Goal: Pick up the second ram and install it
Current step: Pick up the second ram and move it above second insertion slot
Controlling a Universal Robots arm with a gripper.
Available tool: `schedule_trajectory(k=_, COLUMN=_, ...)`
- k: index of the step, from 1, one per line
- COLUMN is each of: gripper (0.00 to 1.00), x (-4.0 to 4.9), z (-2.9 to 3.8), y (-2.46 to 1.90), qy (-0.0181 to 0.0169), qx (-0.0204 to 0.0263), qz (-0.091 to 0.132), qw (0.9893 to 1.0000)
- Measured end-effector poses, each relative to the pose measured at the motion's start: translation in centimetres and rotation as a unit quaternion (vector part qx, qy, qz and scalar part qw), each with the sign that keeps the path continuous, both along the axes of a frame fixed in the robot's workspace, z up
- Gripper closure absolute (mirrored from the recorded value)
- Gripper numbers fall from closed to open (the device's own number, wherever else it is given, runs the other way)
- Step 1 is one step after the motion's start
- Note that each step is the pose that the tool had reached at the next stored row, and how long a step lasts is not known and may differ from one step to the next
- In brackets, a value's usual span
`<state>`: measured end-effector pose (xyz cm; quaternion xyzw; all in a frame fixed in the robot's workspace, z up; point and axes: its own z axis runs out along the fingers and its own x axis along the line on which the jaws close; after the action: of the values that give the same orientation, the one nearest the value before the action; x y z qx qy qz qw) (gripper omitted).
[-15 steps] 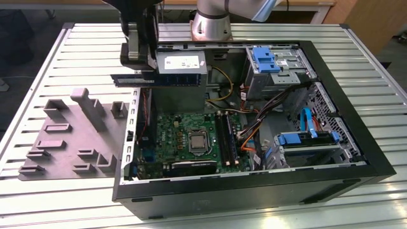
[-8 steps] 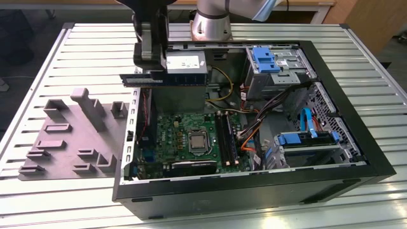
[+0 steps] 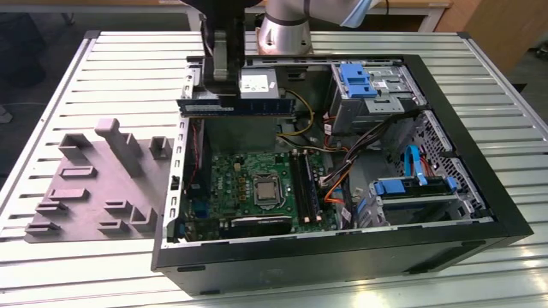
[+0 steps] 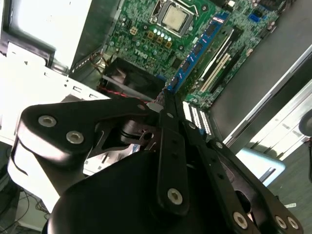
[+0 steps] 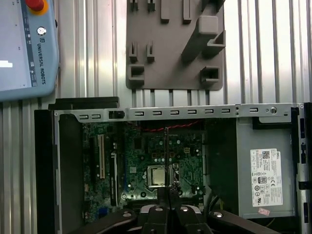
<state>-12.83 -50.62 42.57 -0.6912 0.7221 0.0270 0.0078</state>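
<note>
Above open case [image 3: 342, 253], pincer [image 3: 219, 96] grips second ram [image 3: 261, 106].

light: bright overhead | glare: table slats [image 5: 97, 48] | shadow: inside case [image 3: 342, 256]

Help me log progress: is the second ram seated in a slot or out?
Out. The gripper holds the second ram in the air above the open case, clear of the motherboard slots.

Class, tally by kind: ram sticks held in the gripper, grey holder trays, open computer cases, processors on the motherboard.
Ram stick, held in gripper: 1
Grey holder tray: 1
Open computer case: 1
Processor: 1
Total: 4
</note>
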Motion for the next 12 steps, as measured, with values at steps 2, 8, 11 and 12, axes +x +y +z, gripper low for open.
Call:
schedule_trajectory(k=2, gripper=0.89, x=0.43, z=-0.01, y=0.0, qy=0.0, qx=0.0, qz=0.0, qw=1.0)
schedule_trajectory(k=8, gripper=0.89, x=1.43, z=-0.05, y=0.0, qy=0.0, qx=0.0, qz=0.0, qw=1.0)
schedule_trajectory(k=11, gripper=0.89, x=1.48, z=-0.05, y=0.0, qy=0.0, qx=0.0, qz=0.0, qw=1.0)
schedule_trajectory(k=12, gripper=0.89, x=1.48, z=-0.05, y=0.0, qy=0.0, qx=0.0, qz=0.0, qw=1.0)
